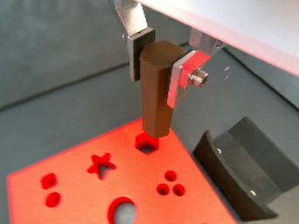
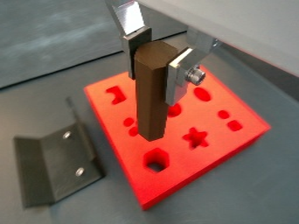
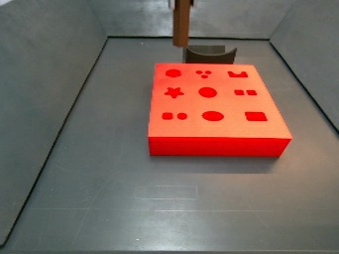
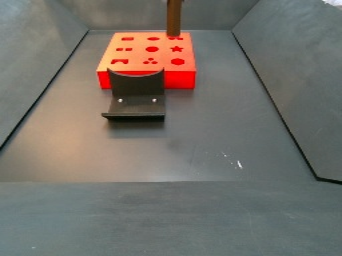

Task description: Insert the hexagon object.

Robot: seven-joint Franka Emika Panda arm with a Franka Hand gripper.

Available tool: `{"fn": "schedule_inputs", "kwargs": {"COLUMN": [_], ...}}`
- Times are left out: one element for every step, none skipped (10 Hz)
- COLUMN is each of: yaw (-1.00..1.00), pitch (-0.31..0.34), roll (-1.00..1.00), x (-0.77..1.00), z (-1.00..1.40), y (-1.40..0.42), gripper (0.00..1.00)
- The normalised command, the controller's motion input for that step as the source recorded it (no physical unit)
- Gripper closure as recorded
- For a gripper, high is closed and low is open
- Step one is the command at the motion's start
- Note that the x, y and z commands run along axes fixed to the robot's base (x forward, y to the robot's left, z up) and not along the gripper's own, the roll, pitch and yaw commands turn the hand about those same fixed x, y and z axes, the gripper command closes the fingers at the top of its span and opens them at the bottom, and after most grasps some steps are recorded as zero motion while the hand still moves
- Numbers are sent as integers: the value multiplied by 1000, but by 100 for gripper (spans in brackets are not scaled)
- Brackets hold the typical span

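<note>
My gripper (image 1: 163, 54) is shut on the upper end of the hexagon object (image 1: 156, 101), a tall brown wooden peg held upright between the silver fingers (image 1: 184, 70). Both wrist views show the same grip (image 2: 163, 57). The peg (image 2: 149, 96) hangs above the red block (image 2: 239, 131) without touching it. Its lower end is close to the hexagon hole (image 1: 146, 145), which also shows in a wrist view (image 2: 156, 162). In both side views only the peg shows, at the upper edge (image 3: 181, 20) (image 4: 174, 15); the gripper is out of frame there.
The red block (image 3: 212, 119) has several other shaped cut-outs, among them a star (image 2: 197, 137) and round holes. The dark L-shaped fixture (image 4: 134, 95) stands against one side of the block (image 2: 52, 166). Grey walls enclose the floor (image 3: 93, 198).
</note>
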Motion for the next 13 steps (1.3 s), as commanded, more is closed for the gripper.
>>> {"fn": "schedule_inputs", "kwargs": {"yaw": [120,-17,-191,-289,-209,-77,0,97,94,60,77,103,246], "pitch": [-211,0,100,267,290,84,44,11,0,-31,-54,-90,-163], "roll": [137,149,186,194,169,71,24,41,21,0,0,13,0], "x": [0,100,89,57,91,0,0,0,-109,-180,-154,-283,-51], "z": [-671,-649,-600,-434,-403,-220,-46,0,0,-54,-137,-209,-123], "y": [-3,0,0,94,0,0,-57,-120,-63,-63,-51,0,-220], "gripper": [100,100,100,100,100,100,100,100,100,100,100,100,100]}}
